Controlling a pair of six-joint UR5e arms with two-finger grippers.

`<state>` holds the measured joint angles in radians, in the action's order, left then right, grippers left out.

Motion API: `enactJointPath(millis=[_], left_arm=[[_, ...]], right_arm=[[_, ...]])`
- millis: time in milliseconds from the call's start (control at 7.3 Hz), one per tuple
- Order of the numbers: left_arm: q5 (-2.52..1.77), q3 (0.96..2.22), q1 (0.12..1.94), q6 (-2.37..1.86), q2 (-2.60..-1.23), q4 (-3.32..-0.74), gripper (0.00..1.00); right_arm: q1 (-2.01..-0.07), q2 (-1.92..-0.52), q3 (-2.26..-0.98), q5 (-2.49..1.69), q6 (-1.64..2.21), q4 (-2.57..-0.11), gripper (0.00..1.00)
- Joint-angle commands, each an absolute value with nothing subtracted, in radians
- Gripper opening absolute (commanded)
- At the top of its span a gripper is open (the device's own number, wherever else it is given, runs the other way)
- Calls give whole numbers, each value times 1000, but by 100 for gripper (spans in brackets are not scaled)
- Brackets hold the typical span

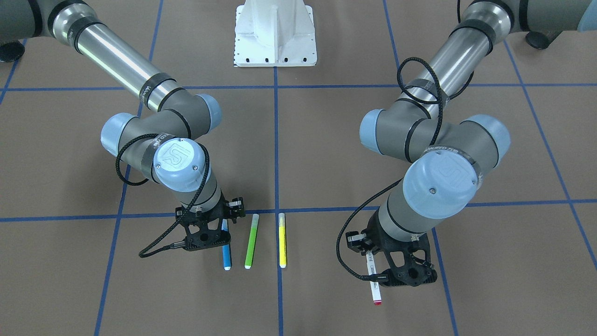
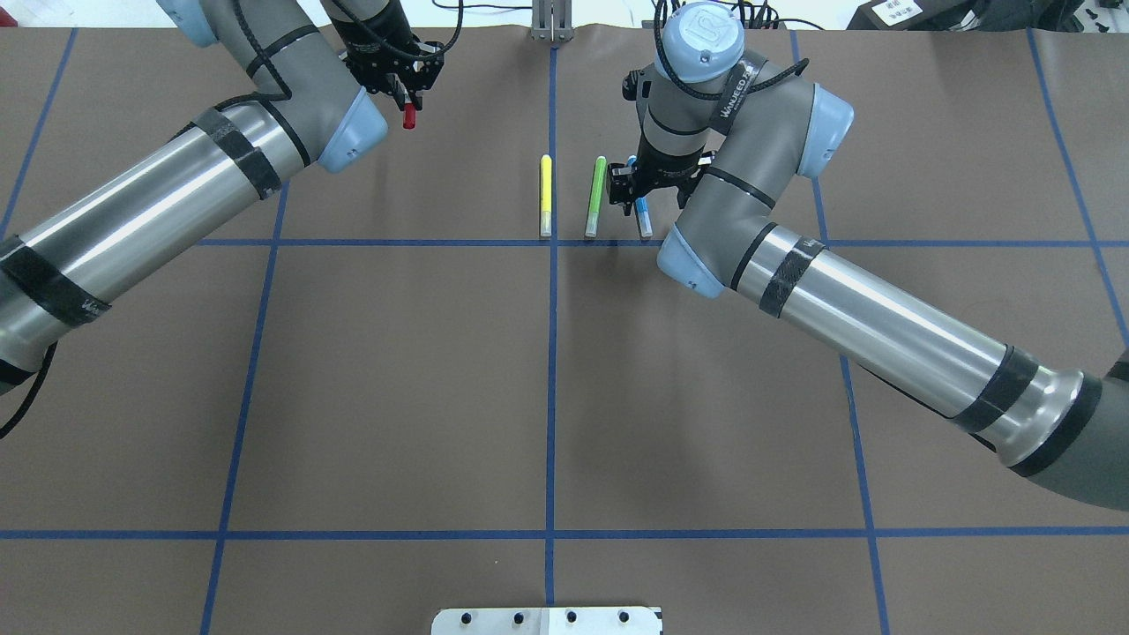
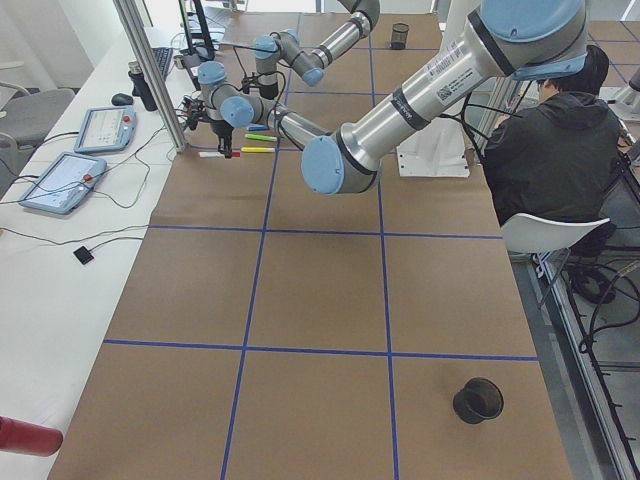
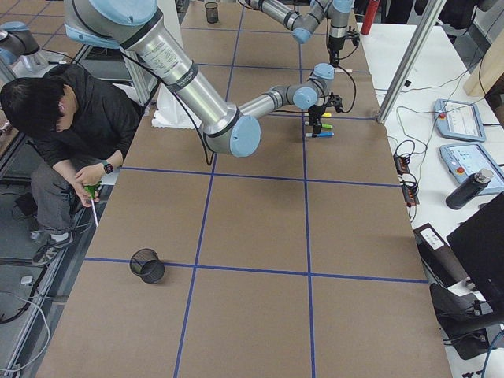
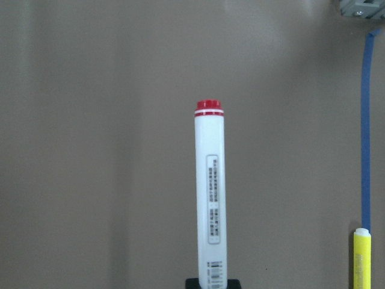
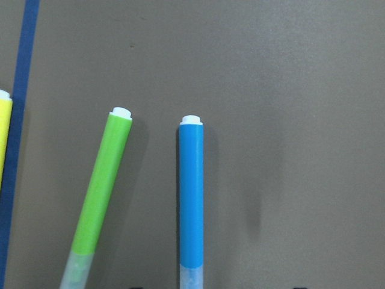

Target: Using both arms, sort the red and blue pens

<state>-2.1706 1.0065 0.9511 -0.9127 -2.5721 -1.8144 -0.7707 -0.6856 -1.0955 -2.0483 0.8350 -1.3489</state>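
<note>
The red pen, white-barrelled with a red end, runs lengthwise from my left gripper, which is shut on its barrel; its red cap sticks out past the fingers. It is lifted off the table. The blue pen lies flat beside the green marker. My right gripper hangs low over the blue pen, open, with a finger on either side of the capped end.
A yellow marker lies on the blue centre line, next to the green marker. The white pedestal stands behind. A black mesh cup sits far down the table. A person sits at the table's side.
</note>
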Motion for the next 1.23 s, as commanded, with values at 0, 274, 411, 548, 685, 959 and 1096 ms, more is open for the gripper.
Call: enactJointPath(millis=[0, 274, 411, 548, 685, 959, 1096], left_arm=[[-2172, 1014, 951, -913, -2568, -1813, 0], [-2234, 1046, 951, -913, -2559, -1734, 0], [-2241, 1096, 957, -910, -2543, -1680, 0], [-2243, 1138, 960, -908, -2508, -1669, 0], [-2243, 1167, 963, -899, -2475, -1669, 0], [-2252, 1190, 971, -873, -2456, -1669, 0], [-2255, 1192, 973, -873, -2448, -1669, 0]], right_arm=[[-762, -683, -1043, -2043, 831, -1300, 66], [-762, -683, -1022, -2043, 830, -1273, 66], [-762, -683, -1022, -2043, 830, -1273, 66], [-762, -683, -1022, -2043, 830, -1273, 66], [-762, -681, -1022, -2043, 830, -1273, 66], [-762, -669, -1022, -2043, 831, -1273, 66], [-759, -666, -1019, -2042, 831, -1273, 64]])
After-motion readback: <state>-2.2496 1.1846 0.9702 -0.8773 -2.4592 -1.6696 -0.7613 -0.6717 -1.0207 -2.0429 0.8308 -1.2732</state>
